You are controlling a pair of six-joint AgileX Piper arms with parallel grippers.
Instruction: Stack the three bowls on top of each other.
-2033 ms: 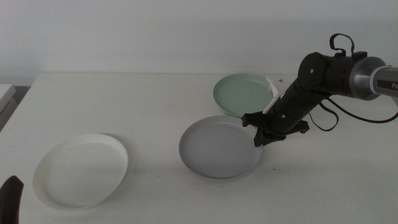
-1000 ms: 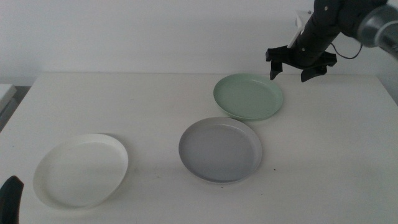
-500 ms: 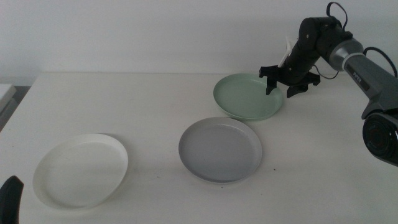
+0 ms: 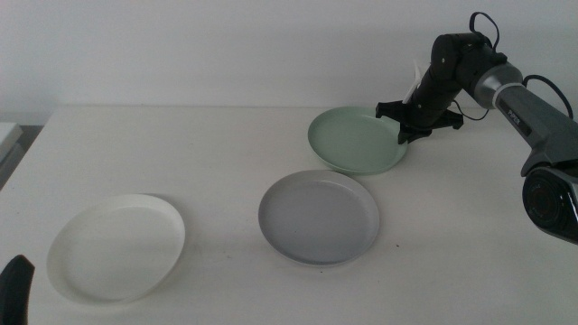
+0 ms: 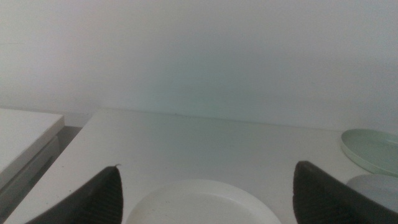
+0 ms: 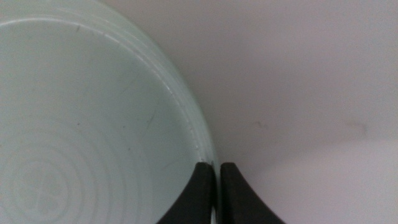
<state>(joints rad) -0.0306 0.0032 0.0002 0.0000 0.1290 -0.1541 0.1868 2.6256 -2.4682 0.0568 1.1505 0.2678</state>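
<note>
Three bowls lie apart on the table (image 4: 217, 144): the white bowl (image 4: 116, 246) near the left, the light grey bowl (image 4: 319, 218) in the middle, the pale green bowl (image 4: 356, 140) behind it. Half a second ago the right gripper (image 4: 405, 133) hovered with jaws spread over the green bowl's right rim; now it has dropped and its jaws have pinched that rim, so a lift toward stacking looks ready; the left gripper (image 5: 205, 199) waits wide open, holding nothing, by the white bowl.

Three shallow round bowls, upright, unstacked. Grey bowl (image 4: 319, 218): landmark, table centre. Pale green bowl (image 4: 357, 140): just behind grey bowl, rims nearly touching. White bowl (image 4: 116, 246): well apart, left-front of grey bowl.
</note>
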